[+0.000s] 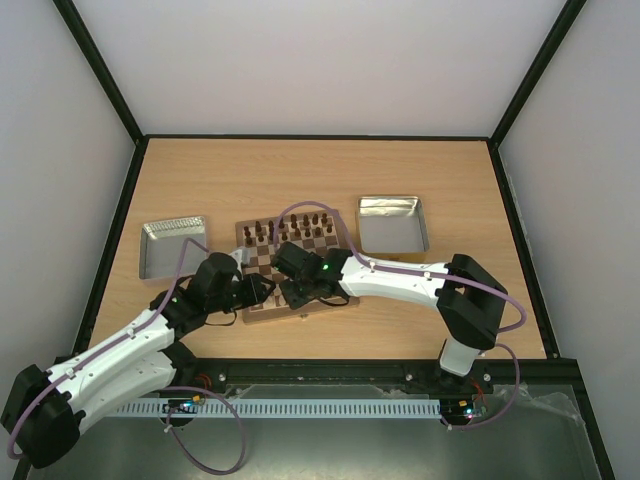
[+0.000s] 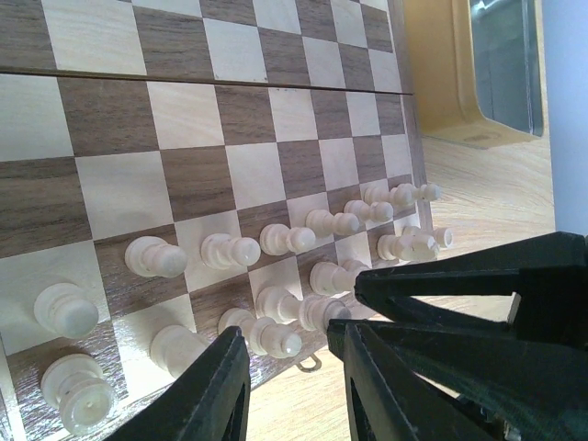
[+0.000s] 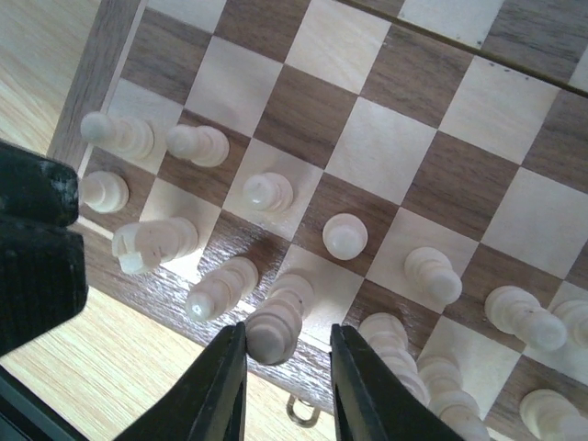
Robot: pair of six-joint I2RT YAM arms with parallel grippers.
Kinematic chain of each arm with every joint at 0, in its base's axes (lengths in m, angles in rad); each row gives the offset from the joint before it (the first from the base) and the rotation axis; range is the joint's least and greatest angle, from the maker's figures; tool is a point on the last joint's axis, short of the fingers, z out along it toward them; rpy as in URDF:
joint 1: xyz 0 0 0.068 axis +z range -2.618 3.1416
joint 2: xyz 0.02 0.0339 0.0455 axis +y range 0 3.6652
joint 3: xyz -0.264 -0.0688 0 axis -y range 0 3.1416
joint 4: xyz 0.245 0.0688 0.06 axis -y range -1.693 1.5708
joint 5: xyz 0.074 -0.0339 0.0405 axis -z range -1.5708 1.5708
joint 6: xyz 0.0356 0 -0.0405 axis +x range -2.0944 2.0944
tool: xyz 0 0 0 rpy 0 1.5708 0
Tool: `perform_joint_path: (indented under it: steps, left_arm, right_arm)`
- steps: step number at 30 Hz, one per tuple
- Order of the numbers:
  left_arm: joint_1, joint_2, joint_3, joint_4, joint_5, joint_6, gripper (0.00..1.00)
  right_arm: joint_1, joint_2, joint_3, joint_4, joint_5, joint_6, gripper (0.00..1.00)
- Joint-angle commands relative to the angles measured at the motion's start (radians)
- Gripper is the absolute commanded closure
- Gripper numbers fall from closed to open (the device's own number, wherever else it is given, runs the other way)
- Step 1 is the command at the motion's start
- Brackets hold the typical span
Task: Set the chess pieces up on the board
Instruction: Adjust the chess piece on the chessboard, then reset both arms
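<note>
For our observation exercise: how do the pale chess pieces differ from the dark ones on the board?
The pale chess pieces are light wood; the dark chess pieces are brown. The pale set occupies the board's near rows; the dark set the far rows. Both stand in two rows.

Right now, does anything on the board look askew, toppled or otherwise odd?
Nothing toppled or spilled: the chess pieces look upright on the board. One oddity: the back row by the near rim is crowded and uneven, with one piece at the very edge, between the fingers of the right pincer.
</note>
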Motion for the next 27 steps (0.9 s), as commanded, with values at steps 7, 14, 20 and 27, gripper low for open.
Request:
perform_joint_path:
  steps: [7, 14, 20, 27]
  left_arm:
    - [0.016, -0.047, 0.060, -0.064, -0.044, 0.023, 0.62]
    - [0.030, -0.157, 0.146, -0.162, -0.162, 0.050, 0.40]
    - [0.032, -0.274, 0.265, -0.296, -0.350, 0.111, 0.01]
    - [0.033, -0.348, 0.423, -0.420, -0.501, 0.188, 0.01]
  right_arm:
    - [0.007, -0.066, -0.007, -0.008, 0.013, 0.018, 0.68]
    - [0.002, -0.226, -0.035, 0.019, 0.136, 0.080, 0.56]
    - [-0.048, -0.462, -0.138, 0.022, 0.423, 0.143, 0.40]
    - [-0.096, -0.765, -0.227, -0.061, 0.775, 0.136, 0.07]
